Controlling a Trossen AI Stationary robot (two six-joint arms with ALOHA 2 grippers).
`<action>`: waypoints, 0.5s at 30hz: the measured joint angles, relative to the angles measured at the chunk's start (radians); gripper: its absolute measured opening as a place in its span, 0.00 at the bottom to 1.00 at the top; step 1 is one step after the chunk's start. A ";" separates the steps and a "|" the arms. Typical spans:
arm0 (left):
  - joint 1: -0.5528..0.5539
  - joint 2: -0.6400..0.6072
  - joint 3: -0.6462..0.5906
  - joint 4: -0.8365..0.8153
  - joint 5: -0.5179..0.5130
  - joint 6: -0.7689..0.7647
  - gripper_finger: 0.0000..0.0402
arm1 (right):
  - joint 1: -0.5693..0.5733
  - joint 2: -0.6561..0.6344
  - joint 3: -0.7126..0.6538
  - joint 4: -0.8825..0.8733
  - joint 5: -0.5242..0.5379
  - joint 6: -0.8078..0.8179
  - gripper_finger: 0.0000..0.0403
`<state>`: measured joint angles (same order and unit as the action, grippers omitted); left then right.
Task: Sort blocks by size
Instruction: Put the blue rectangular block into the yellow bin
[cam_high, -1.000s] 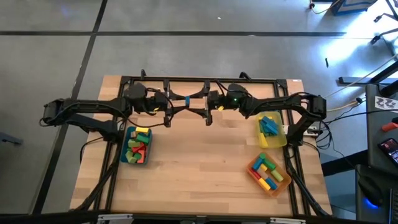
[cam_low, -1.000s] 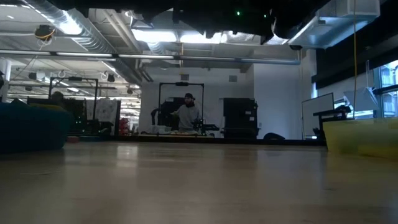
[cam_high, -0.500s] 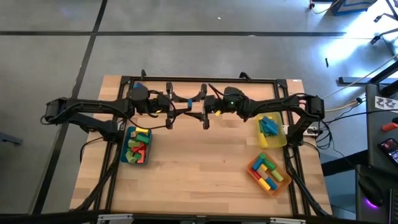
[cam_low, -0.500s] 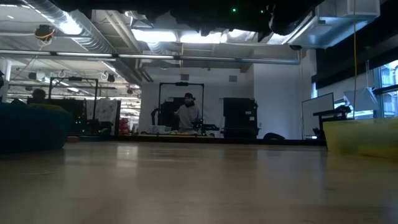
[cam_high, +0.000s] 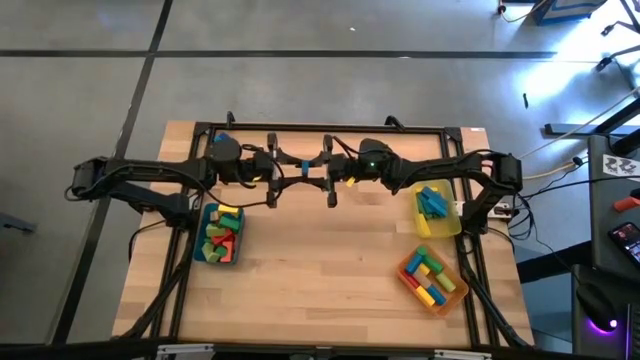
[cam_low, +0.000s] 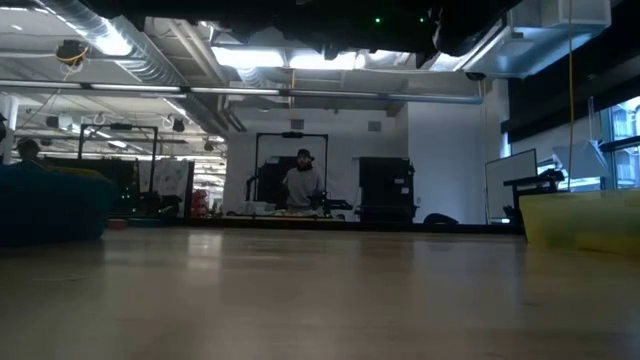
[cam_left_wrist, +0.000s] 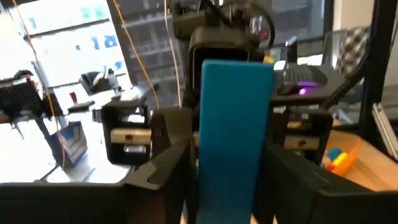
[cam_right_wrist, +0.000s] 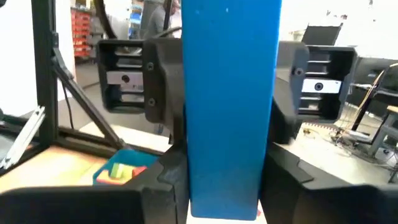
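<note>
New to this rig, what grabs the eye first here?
The two arms meet mid-air over the table's far middle, the left gripper and right gripper facing each other with one blue block between them; both wrist views are filled by that block. Below sit three trays of blocks: teal tray at left, yellow tray and orange tray at right.

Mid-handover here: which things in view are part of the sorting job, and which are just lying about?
Part of the job:
- blue block between left gripper and right gripper
- blocks in the teal tray
- blocks in the yellow tray
- blocks in the orange tray

Lying about:
- cables off the table's right edge
</note>
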<state>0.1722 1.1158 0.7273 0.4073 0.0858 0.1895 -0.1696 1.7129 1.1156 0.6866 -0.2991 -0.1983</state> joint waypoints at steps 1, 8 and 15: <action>0.000 -0.005 0.002 -0.027 -0.002 0.000 0.44 | 0.000 -0.007 0.000 -0.021 0.000 -0.004 0.34; 0.000 -0.121 0.022 -0.332 -0.081 0.003 0.52 | 0.000 -0.142 0.000 -0.261 0.080 -0.020 0.34; 0.000 -0.200 0.013 -0.642 -0.179 -0.077 0.53 | -0.001 -0.285 0.000 -0.621 0.322 -0.019 0.36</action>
<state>0.1726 0.9162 0.7401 -0.2344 -0.0934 0.1121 -0.1707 1.4280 1.1154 0.0653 0.0226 -0.2176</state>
